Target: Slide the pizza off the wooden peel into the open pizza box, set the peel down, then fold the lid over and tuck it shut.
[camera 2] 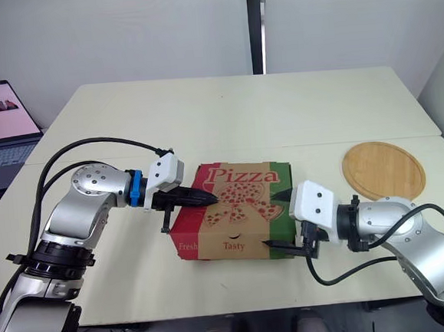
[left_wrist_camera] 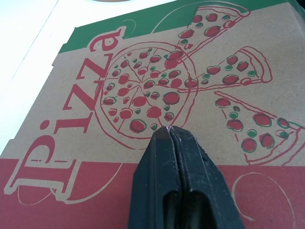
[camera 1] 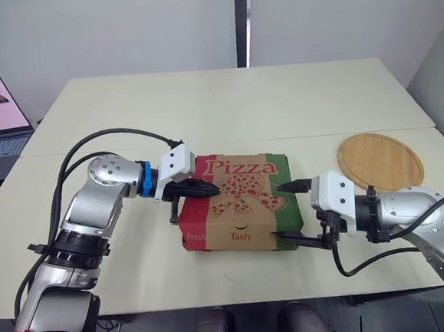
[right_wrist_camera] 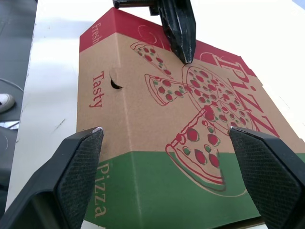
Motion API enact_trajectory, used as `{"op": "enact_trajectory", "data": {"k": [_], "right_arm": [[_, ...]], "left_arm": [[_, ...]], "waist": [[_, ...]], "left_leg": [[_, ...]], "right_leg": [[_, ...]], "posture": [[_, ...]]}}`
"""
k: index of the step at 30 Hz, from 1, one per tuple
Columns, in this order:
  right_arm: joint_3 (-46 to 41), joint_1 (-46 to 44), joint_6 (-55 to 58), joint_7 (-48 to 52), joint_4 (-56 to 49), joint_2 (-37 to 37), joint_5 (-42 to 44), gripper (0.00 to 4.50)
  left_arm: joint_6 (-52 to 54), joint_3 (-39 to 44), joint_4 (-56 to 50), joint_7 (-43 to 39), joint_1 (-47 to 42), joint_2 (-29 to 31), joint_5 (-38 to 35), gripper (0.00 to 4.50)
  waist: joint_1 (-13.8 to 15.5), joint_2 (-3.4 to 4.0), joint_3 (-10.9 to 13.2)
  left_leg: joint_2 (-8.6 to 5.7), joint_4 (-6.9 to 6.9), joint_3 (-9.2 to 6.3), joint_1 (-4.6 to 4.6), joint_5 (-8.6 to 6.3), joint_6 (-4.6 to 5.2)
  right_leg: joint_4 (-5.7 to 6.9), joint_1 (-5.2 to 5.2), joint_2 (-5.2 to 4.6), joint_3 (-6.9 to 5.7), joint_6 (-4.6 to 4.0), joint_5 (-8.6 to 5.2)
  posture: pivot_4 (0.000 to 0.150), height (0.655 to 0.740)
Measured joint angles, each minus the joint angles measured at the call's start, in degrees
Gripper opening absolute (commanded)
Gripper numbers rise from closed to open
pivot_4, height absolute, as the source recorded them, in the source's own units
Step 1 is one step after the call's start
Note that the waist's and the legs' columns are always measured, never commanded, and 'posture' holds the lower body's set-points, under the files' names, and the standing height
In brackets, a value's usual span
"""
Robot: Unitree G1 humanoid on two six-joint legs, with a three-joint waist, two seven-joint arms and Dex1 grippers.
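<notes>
On my feed the pizza box [camera 1: 237, 211] sits on the table [camera 1: 278, 100] with its lid folded down flat and the "Fresh Tasty" front flap hanging over the front wall. With the lid down, I can't see what's inside it.

The left gripper [camera 1: 212, 188] has its two fingers [left_wrist_camera: 169, 157] pinched together with no gap and nothing between them. Their joined tip comes down on the printed lid, right at the rim of the drawn round pizza, just past the red band. It looks to be resting on the cardboard, though I can't say how hard it presses.

The right gripper [camera 1: 279, 211] is spread wide. The green end of the box lies between its fingers [right_wrist_camera: 78, 167], one over the lid's edge and the other over the front corner well above the tabletop. Both pads stand off the cardboard in the right wrist view, so I read no grip there.

The wooden peel [camera 1: 380, 160] lies flat on the table, well apart from the box, out beyond the right gripper's wrist, bare wood face up.
</notes>
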Motion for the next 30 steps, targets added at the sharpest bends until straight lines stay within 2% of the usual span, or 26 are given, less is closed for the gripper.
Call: {"op": "enact_trajectory", "data": {"k": [7, 21, 26, 30], "right_arm": [[5.27, -0.5, -5.02, -1.91, 2.44, 1.02, -7.02, 4.49], [7.34, -2.32, -5.97, -2.16, 3.75, 3.0, -9.94, 4.49], [7.36, -2.33, -5.93, -2.16, 3.71, 3.0, -9.98, 4.49], [7.36, -2.47, -5.76, -2.11, 3.74, 3.02, -9.91, 4.49]], "left_arm": [[0.02, 0.0, -0.41, -0.19, 0.0, -0.17, -0.05, 0.0], [5.14, -0.93, -7.04, -1.06, 0.03, -0.05, -1.58, 0.0], [10.49, 4.83, -7.62, 1.77, -0.24, 0.51, -6.65, 0.0], [13.43, 8.47, -9.11, 2.44, -0.3, 3.71, -9.3, 0.0]], "waist": [[-0.01, 0.0, 0.0], [-0.04, 0.0, 0.0], [-0.16, 0.0, 0.0], [-0.14, 0.0, 0.0]], "left_leg": [[0.0, 0.0, 0.0, -0.01, 0.01, -0.01], [0.0, 0.0, 0.0, 0.0, 0.01, -0.01], [0.01, 0.0, -0.01, -0.01, 0.01, -0.01], [0.01, 0.0, -0.01, 0.0, 0.01, -0.01]], "right_leg": [[0.0, -0.01, 0.0, 0.0, 0.0, 0.0], [0.0, -0.01, 0.01, 0.01, 0.0, 0.0], [0.01, -0.04, 0.02, 0.01, 0.0, 0.0], [0.01, -0.03, 0.02, 0.01, 0.0, 0.0]], "posture": [[0.15, 0.7281], [0.15, 0.7281], [0.15, 0.7281], [0.15, 0.7281]]}}
